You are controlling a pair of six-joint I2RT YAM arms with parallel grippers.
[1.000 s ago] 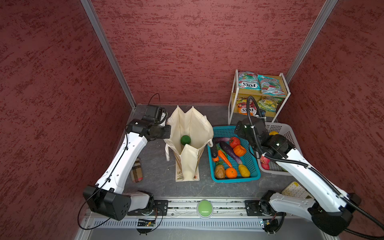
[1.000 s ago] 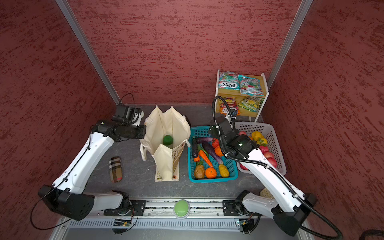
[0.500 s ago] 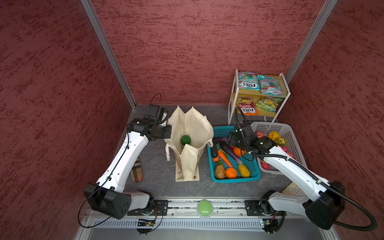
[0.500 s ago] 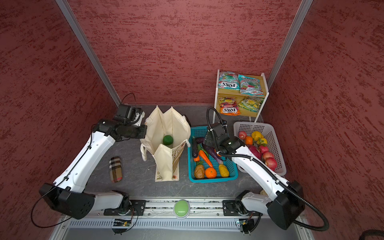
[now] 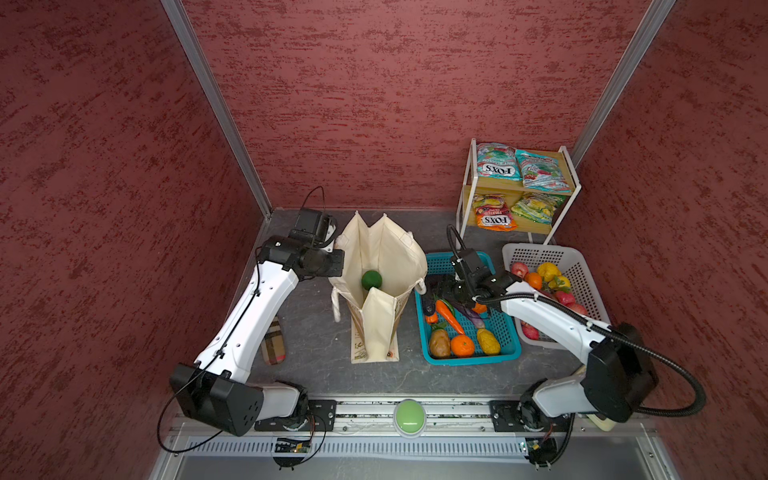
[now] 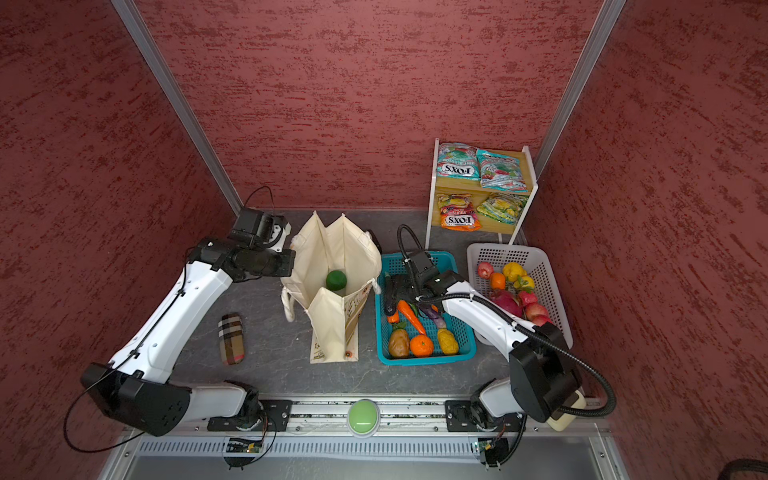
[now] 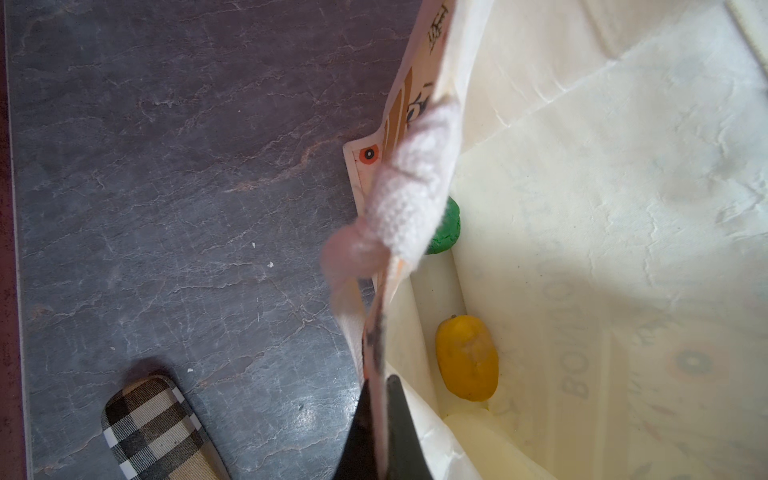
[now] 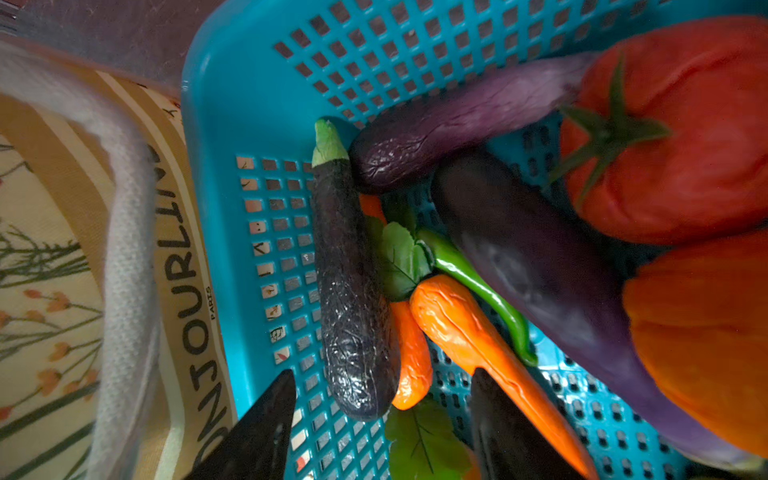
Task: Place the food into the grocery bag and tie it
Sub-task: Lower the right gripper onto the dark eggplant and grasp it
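Left gripper (image 7: 376,386) clamped on bag (image 5: 386,249) rim, holding mouth open; green veg (image 5: 371,279) inside. Right gripper (image 8: 382,374) half-open, empty, straddling dark eggplant (image 8: 353,291) in teal basket (image 8: 232,174). Centre jaws mid-body, avoid carrot (image 8: 478,332), squeeze gently, lift straight up before bag.

a dark grey, stone-veined tabletop (image 5: 316,353) carries everything. in both top views a plaid fabric case (image 5: 273,340) lies flat at the left, well apart from the cream canvas tote (image 5: 386,249) standing upright. just beside the tote sits a teal plastic basket (image 5: 469,358), and next to that a white plastic basket (image 5: 582,266). behind the baskets stands a white-framed two-tier wooden rack (image 5: 515,190).
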